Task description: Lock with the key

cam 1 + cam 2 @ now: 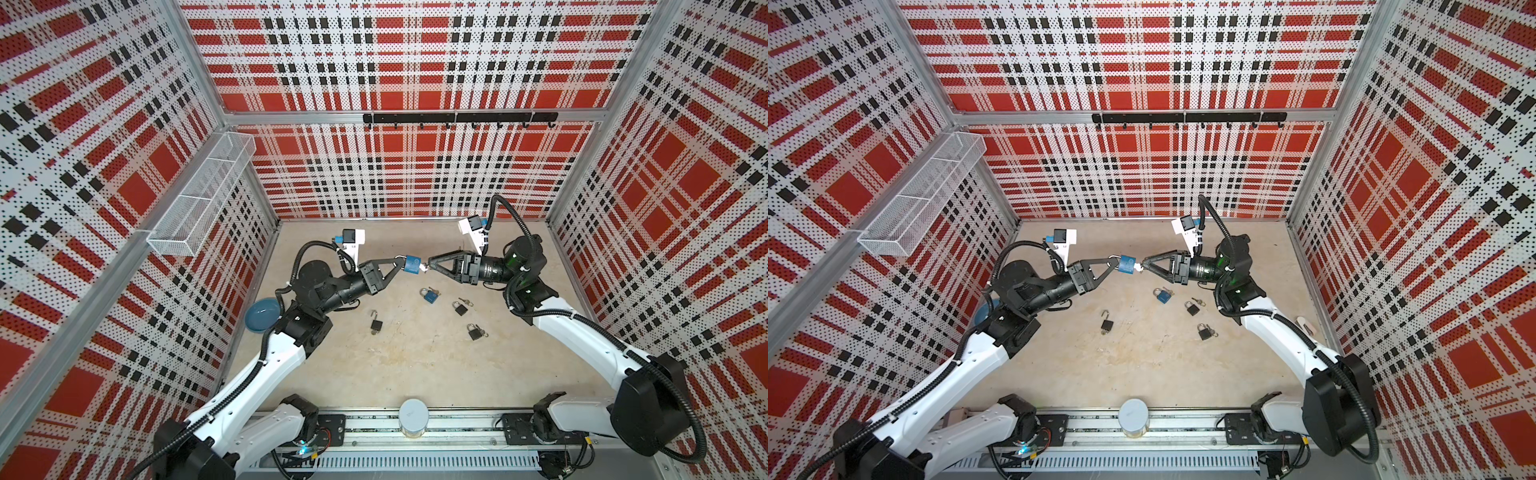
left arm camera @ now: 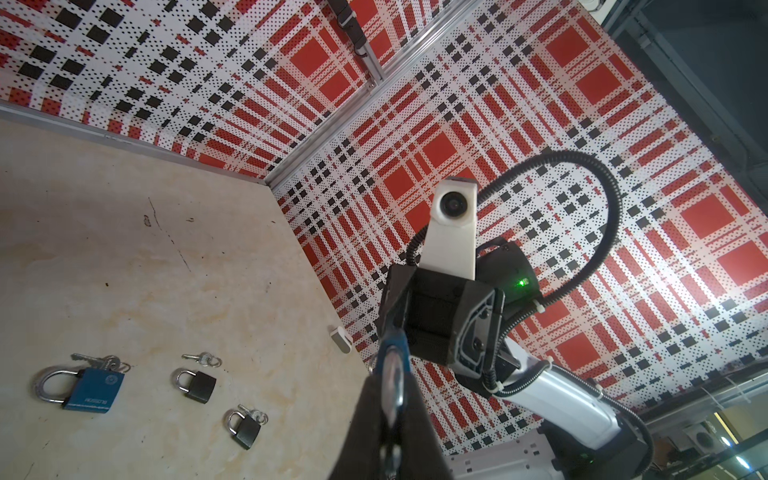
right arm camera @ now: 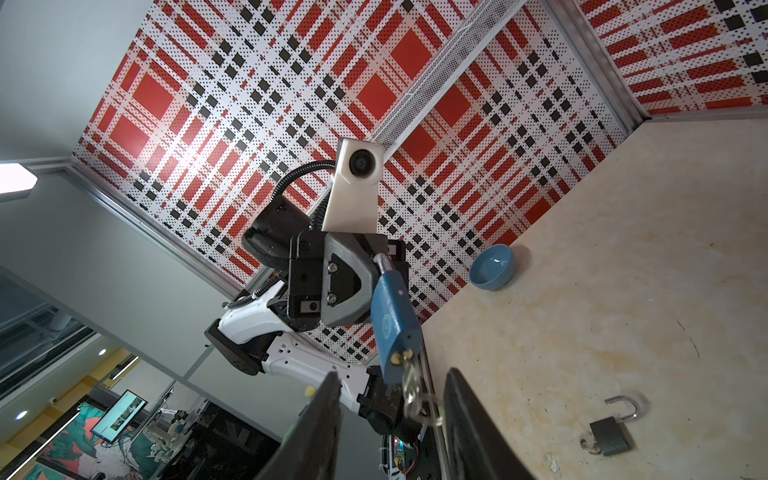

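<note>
Your left gripper [image 1: 398,265] is clamped on the shackle [image 3: 380,262] of the blue padlock [image 1: 413,264], which it holds aloft over the far middle. The key [image 3: 405,358] sits in the lock's base between the parted fingers of your right gripper [image 1: 430,265]. Close squarely on the bow before you turn.
</note>
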{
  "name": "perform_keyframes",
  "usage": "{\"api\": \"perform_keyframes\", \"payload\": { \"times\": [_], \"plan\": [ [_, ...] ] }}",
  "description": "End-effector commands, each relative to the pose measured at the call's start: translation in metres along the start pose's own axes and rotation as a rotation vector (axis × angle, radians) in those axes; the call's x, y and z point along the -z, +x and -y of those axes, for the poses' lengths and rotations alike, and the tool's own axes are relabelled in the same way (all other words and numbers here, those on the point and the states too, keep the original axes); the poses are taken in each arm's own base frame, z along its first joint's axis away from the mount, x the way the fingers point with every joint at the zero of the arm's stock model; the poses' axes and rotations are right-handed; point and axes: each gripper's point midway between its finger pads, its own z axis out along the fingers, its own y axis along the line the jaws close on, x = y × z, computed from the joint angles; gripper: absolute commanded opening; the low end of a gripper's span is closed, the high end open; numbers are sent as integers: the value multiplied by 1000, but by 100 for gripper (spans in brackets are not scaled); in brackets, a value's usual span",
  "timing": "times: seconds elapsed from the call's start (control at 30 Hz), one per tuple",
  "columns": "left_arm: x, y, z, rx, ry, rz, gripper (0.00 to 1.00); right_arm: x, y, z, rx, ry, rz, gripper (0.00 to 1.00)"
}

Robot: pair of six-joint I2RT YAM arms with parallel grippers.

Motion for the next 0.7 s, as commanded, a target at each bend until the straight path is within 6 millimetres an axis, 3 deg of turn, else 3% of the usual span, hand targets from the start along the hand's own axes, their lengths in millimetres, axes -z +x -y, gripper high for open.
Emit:
{"api": "perform_keyframes", "payload": {
  "times": [0.0, 0.13, 0.23, 0.57, 0.67],
  "plan": [
    [-1, -13, 31, -42, 83, 20, 0, -6, -10, -13, 66, -41, 6, 35],
    [-2, -13, 29, -44, 78, 23, 0, -8, -8, -15, 63, -58, 0, 20],
    [-2, -14, 27, -47, 70, 30, 0, -9, -6, -17, 62, -64, -6, 15],
    [0, -21, 27, -56, 59, 61, 0, -7, 0, -18, 48, -64, -10, 15],
    [1, -22, 27, -59, 57, 68, 0, -8, 0, -19, 47, -68, -13, 10]
  ]
}}
